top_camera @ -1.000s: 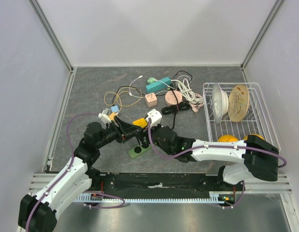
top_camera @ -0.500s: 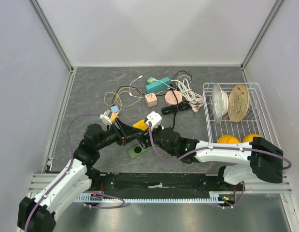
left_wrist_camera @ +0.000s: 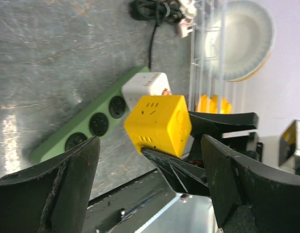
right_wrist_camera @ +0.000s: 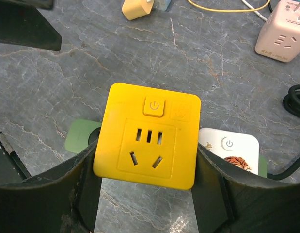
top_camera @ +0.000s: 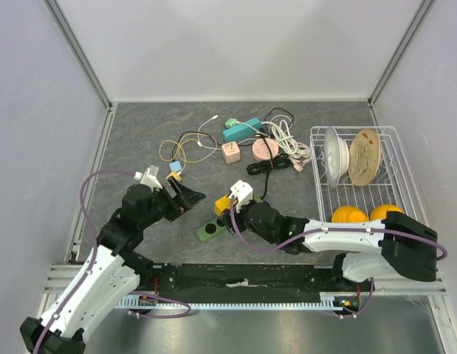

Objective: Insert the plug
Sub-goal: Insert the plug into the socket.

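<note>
We are seeing the right claw (right_wrist_camera: 146,145) clamping one yellow cube (right_wrist_camera: 147,141), a finger pressing on each of two opposite sides. The cube is roughly as long as it is wide, so it is showing no long axis. Its face with the power button and socket slots is pointing up at the right wrist camera. We cannot tell where its prongs are.

The cube is hanging over the one green strip (left_wrist_camera: 82,138), just beside the one white cube (left_wrist_camera: 146,87) sitting at the strip's far end. The yellow cube is not touching the strip. We are counting three round sockets on the bare part of the strip. Its long axis is running diagonally across the counter (top_camera: 139,147), from near left to far right in the top view.

The left claw (top_camera: 185,198) is hovering to the left of the strip, its fingers spreading wide apart with nothing between them.

Farther back we are finding one pink cube (top_camera: 230,152), one teal strip (top_camera: 241,129), and a wire rack (top_camera: 405,177) holding two upright dishes.
</note>
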Tool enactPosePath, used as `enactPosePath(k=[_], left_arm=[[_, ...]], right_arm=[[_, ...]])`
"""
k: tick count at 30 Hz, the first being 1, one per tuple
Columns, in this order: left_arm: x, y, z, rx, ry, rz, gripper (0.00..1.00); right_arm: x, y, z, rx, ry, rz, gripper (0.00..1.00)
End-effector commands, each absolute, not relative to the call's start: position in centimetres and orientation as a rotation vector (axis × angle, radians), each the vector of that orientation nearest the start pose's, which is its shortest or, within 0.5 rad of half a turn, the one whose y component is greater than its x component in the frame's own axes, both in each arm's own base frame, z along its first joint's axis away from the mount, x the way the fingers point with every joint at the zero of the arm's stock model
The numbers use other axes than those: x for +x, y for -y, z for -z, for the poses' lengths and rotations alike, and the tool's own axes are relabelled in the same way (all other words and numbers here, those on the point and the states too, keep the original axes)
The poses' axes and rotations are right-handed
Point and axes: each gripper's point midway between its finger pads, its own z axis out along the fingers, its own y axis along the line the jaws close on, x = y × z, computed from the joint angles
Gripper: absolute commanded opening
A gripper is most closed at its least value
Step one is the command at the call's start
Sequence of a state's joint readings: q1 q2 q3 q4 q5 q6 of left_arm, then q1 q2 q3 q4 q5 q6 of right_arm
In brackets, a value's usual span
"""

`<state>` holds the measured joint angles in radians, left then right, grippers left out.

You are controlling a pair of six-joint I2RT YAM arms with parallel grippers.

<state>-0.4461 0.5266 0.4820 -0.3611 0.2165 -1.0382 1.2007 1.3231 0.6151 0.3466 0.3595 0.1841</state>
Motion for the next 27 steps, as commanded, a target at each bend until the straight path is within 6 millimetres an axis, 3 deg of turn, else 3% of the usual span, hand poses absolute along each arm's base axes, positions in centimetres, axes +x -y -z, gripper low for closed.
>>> enactPosePath(k=[1,5,11,18,27], left_arm=[[20.2,15.8,-16.9,-0.348,-2.212,0.892,0.91],[20.4,15.2,-16.7,-0.285,-2.228,0.817,0.91],[19.9,14.7,-16.3,-0.266,-2.253,0.778,0.9],[19.6,14.6,-16.1,-0.27,-2.27,0.772,0.89],[19.5,14.7,-15.7,-0.275,-2.286,0.779,0.89]], right_arm=[[19.7,-36.2,-14.9,-0.64,-1.762,-0.638,0.0],[19.1,-37.6,-13.5,-0.65,-1.784,-0.581,0.0],[19.3,-37.8,-11.7,-0.552,-1.814,-0.532,0.0],[19.8,-38.5,-12.4,-0.514,-1.804,-0.526,0.0],[19.4,-38.2,-11.2,-0.542,-1.844,-0.505,0.0]])
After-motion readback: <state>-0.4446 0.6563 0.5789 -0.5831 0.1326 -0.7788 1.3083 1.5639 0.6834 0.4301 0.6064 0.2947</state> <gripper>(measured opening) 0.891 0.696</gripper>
